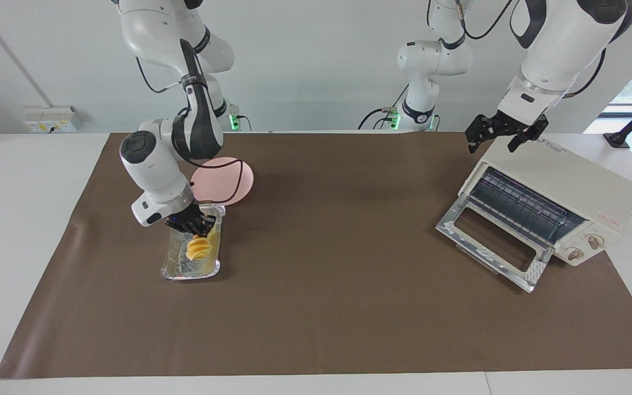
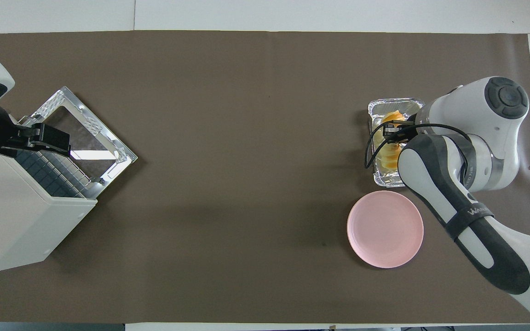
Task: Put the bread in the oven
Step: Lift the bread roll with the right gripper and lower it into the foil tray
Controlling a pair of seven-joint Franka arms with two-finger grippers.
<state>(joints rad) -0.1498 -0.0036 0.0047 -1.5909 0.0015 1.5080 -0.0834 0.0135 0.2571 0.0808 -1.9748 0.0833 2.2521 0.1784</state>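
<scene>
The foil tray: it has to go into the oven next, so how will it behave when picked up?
The foil tray looks thin and crinkled, so it will probably flex or dent under a pinch. It seems light, so a push would likely slide it on the mat. With the bread in it, one end may sag.
</scene>
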